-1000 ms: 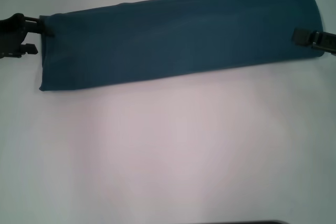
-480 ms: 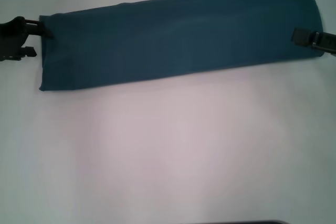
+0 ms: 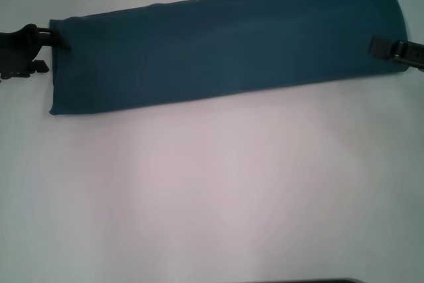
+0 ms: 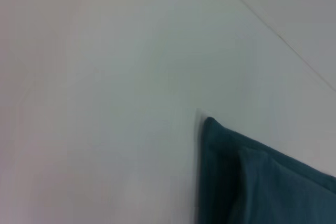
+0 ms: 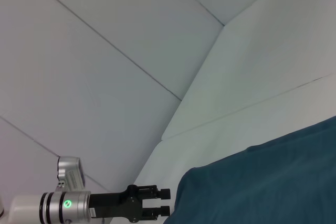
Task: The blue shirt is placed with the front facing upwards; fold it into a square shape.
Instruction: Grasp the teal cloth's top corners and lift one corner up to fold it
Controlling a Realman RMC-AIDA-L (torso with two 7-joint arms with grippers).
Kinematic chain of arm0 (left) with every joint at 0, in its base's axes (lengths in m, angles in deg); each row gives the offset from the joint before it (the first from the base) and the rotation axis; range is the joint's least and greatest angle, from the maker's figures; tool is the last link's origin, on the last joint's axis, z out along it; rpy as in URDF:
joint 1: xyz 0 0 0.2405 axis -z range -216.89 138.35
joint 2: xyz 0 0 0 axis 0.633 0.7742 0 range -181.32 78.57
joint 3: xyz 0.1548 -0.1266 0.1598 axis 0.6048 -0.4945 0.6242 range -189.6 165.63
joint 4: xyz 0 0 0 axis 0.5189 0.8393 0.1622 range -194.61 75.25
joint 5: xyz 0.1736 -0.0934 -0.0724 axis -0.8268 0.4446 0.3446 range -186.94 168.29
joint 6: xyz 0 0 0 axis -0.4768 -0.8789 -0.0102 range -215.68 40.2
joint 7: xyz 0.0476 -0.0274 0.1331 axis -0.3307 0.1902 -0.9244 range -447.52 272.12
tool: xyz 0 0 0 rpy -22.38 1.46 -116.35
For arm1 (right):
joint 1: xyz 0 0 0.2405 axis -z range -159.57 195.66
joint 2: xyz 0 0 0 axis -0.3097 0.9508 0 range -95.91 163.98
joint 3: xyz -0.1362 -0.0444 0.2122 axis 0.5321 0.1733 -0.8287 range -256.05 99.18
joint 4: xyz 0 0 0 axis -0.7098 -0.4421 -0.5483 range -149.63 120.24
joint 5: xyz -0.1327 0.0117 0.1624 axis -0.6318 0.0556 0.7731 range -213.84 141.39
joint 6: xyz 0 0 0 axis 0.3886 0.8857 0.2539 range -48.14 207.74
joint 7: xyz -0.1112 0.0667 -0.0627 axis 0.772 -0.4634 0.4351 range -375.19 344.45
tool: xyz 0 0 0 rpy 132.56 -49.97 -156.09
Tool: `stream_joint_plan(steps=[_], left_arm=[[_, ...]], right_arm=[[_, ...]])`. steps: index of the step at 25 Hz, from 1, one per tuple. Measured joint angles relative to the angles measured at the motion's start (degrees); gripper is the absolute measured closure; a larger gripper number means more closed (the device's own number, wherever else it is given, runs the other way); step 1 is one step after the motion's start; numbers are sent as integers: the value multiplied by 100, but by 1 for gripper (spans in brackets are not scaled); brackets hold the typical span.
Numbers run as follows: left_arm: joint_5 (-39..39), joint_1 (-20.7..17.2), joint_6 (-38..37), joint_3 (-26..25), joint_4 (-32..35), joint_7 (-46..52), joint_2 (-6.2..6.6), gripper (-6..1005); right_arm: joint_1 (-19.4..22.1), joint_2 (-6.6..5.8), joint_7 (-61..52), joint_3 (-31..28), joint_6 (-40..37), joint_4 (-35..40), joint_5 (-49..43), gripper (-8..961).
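The blue shirt (image 3: 225, 48) lies folded into a long teal strip across the far part of the white table, plain side up; no lettering shows. My left gripper (image 3: 48, 51) is open at the strip's left end, its upper finger touching the far left corner. It also shows in the right wrist view (image 5: 167, 202), fingers apart beside the shirt's edge (image 5: 262, 182). The left wrist view shows one folded corner of the shirt (image 4: 252, 177). My right gripper (image 3: 381, 46) rests over the strip's right end.
The white table (image 3: 218, 197) stretches bare from the shirt to the near edge. A white panelled wall (image 5: 105, 51) stands behind the table. A dark edge shows at the bottom of the head view (image 3: 305, 281).
My left gripper has moved a little to the right and dropped slightly at the shirt's left end. The shirt and my right gripper have not moved.
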Motion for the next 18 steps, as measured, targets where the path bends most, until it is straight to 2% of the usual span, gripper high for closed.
stream_joint_plan(steps=[18], left_arm=[[2,15,23,213,1,-51,-69,312]], right_arm=[[-21,-9,0,-22,16,0,0,8]])
